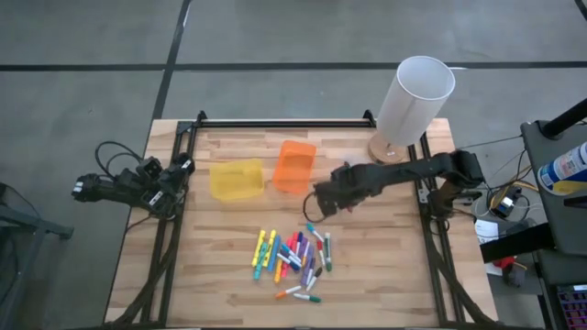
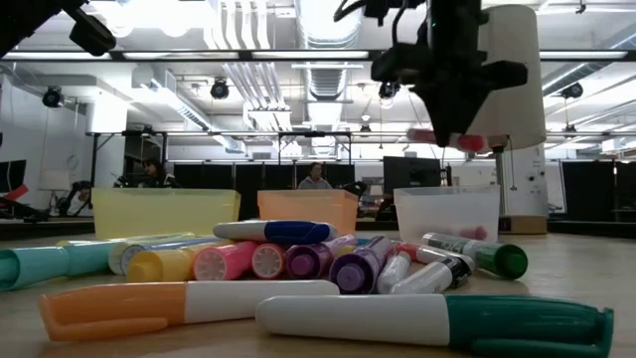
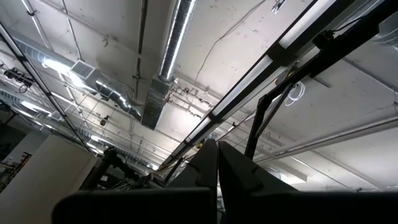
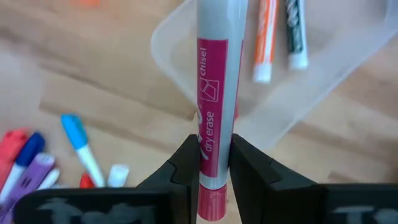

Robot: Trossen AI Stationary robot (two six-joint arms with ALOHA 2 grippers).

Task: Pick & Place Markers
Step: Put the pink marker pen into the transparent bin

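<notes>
Bins: 3. A yellow bin [image 1: 237, 179] and an orange bin [image 1: 294, 166] stand side by side on the table [image 1: 220, 266]. The clear bin [image 2: 446, 214] shows plainly in the low view; in the high view the right arm covers most of it.

Markers: a loose pile [image 1: 293, 259] in the near-middle of the table, roughly 20, too overlapped for a firm count. 1 more, the pink marker [image 4: 219, 93], is off the table in the right gripper [image 1: 323, 200]. 2 more, an orange marker [image 4: 266, 38] and a dark marker [image 4: 296, 32], lie inside the clear bin; only the right wrist view shows them.

Right gripper: fingers [image 4: 180, 167] closed on the pink marker near one end, above the clear bin's edge. The low view shows it raised over the bins, with the marker's pink ends sticking out either side.

Left gripper [image 1: 87, 189]: parked over the table's left edge, fingers pressed together. Its wrist view looks up at the ceiling only.

Other: 1 white cylinder [image 1: 415, 101] on a wooden base at the far right corner.

Low view: 2 markers lie nearest the camera, an orange-capped one [image 2: 184, 303] and a green-capped one [image 2: 437, 323], and people sit in the room behind the table.
</notes>
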